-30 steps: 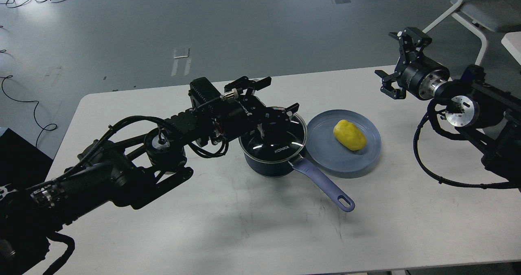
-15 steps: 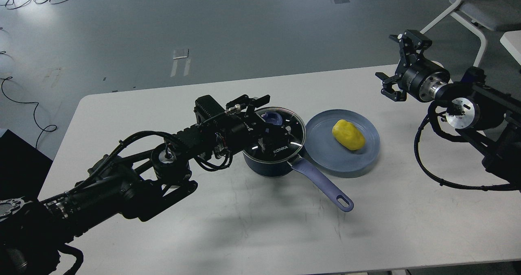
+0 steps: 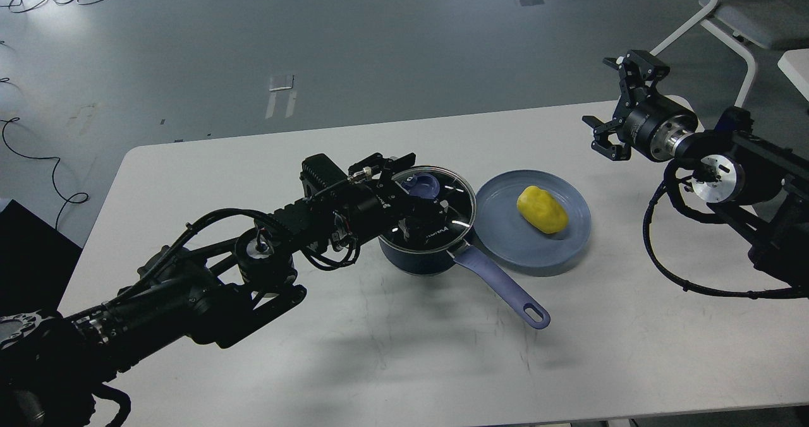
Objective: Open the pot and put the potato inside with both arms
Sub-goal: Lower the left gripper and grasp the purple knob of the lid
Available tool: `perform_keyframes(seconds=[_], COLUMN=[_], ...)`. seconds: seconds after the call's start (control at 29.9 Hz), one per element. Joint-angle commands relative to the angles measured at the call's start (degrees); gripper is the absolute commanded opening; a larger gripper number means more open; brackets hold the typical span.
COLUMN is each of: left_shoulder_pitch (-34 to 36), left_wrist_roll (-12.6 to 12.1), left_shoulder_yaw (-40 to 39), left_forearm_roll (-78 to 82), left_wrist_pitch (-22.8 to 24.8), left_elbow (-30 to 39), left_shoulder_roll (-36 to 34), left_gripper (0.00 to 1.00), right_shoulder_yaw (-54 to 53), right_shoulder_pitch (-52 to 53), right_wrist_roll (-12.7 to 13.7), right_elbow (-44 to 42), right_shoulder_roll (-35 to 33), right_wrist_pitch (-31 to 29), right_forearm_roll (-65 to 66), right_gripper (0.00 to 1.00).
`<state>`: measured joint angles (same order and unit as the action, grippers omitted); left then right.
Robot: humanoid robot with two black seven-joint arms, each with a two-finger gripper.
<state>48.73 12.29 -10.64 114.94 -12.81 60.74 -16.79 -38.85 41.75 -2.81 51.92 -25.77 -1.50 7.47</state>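
The dark navy pot (image 3: 414,258) stands mid-table with its glass lid (image 3: 456,199) on and its purple handle (image 3: 500,286) pointing to the front right. My left gripper (image 3: 418,190) is low over the lid, with its fingers spread either side of the purple knob (image 3: 426,187). The fingers are not closed on the knob. The yellow potato (image 3: 542,209) lies on the blue-grey plate (image 3: 505,240), just right of the pot. My right gripper (image 3: 618,103) is open and empty. It hovers above the table's far right edge, well clear of the potato.
The white table (image 3: 392,357) carries only the pot and the plate. A white chair frame (image 3: 736,42) stands behind the right arm. A black box (image 3: 28,244) sits off the table's left edge. Cables lie on the grey floor at the far left.
My left gripper has come down and drawn back a little, from above the pot's far rim to low over the lid, astride the knob. The right gripper has barely shifted.
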Motion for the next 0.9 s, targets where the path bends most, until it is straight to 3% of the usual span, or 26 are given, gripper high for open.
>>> perform_keyframes(seconds=[0.0, 0.87], left_shoulder_pitch=[-0.65, -1.79], left_wrist_roll=[0.01, 0.1], left_shoulder_yaw=[0.1, 0.01], left_forearm_roll=[0.02, -0.06], left_wrist_pitch=[-0.03, -1.43], left_elbow=[-0.53, -1.76], left_shoulder_roll=[-0.17, 0.0], left_gripper=[0.98, 0.98], right_shoulder_yaw=[0.0, 0.0], right_shoulder_pitch=[0.09, -0.09], right_wrist_roll=[0.0, -0.09], right_elbow=[0.02, -0.15], right_shoulder_roll=[0.01, 0.01], right_wrist_pitch=[0.01, 0.1], right_forearm_roll=[0.0, 0.0], right_gripper=[1.0, 1.0])
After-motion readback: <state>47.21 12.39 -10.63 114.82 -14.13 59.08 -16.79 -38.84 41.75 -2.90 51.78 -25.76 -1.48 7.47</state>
